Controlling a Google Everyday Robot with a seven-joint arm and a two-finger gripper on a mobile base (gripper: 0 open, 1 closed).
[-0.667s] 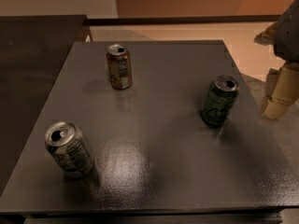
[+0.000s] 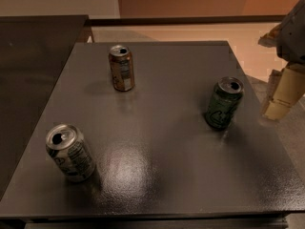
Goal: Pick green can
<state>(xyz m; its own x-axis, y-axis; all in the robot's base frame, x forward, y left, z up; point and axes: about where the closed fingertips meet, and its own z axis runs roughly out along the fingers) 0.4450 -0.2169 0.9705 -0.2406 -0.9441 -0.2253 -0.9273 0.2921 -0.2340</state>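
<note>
The green can (image 2: 223, 104) stands upright on the right part of the dark grey table (image 2: 157, 128). It is dark green with a silver top and a pale outlined logo. My gripper (image 2: 282, 95) hangs at the right edge of the view, pale beige, to the right of the green can and apart from it, beyond the table's right edge. It holds nothing that I can see.
An orange-brown can (image 2: 121, 68) stands upright at the back left of the table. A silver-white can (image 2: 70, 152) with dark print stands at the front left. A dark counter (image 2: 33, 56) adjoins the table's left side. Pale floor lies behind and to the right.
</note>
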